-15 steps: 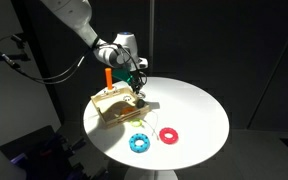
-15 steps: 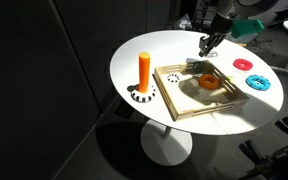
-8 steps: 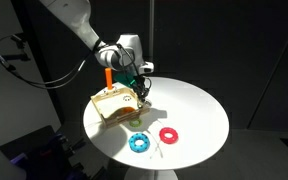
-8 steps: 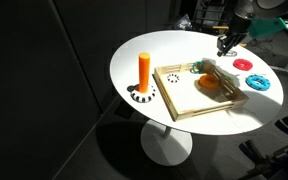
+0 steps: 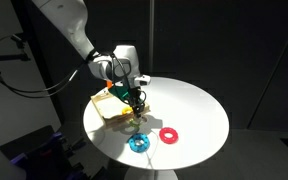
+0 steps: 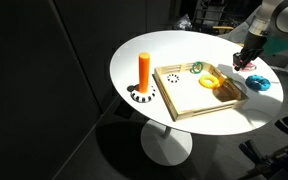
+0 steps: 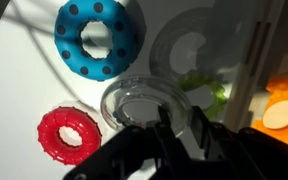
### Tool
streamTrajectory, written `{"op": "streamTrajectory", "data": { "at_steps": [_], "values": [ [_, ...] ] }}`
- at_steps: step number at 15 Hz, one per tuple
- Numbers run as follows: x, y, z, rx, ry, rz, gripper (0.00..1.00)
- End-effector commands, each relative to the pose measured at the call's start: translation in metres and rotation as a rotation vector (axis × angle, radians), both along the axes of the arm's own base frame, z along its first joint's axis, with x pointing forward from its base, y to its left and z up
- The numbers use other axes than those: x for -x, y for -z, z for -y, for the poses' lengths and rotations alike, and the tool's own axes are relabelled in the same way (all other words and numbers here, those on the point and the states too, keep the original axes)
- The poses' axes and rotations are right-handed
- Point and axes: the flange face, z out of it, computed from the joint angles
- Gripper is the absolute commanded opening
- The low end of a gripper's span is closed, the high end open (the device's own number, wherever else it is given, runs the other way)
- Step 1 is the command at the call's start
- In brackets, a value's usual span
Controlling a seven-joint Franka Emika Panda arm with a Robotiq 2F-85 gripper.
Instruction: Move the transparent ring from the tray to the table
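Observation:
The transparent ring (image 7: 144, 98) is clear and faint, and my gripper (image 7: 182, 128) is shut on its wall, one finger inside the ring and one outside. The gripper (image 5: 136, 108) hangs low over the white table (image 5: 199, 105) just past the edge of the tan wooden tray (image 5: 104, 108), near the blue and red rings. In an exterior view the gripper (image 6: 243, 64) is beyond the tray's (image 6: 166, 95) far corner, over the table (image 6: 134, 45). The ring is too faint to make out in both exterior views.
A blue dotted ring (image 7: 97, 38) and a red ring (image 7: 69, 135) lie on the table close by, and both show in an exterior view (image 5: 139, 143) (image 5: 169, 134). An orange-yellow ring (image 6: 212, 80) and a green ring (image 6: 197, 68) lie in the tray. An orange cylinder (image 6: 144, 68) stands beside it.
My gripper has moved from above the tray across its edge and lower over the table by the blue and red rings, carrying the transparent ring.

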Motion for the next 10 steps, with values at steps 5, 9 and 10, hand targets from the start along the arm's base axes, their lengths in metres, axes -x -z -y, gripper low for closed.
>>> {"op": "streamTrajectory", "data": {
  "at_steps": [5, 9, 10],
  "values": [
    [0.036, 0.018, -0.006, 0.048, -0.025, 0.019, 0.09],
    [0.043, 0.024, -0.011, 0.058, -0.049, 0.008, 0.54],
    [0.044, 0.024, -0.011, 0.06, -0.053, 0.005, 0.59]
  ]
}}
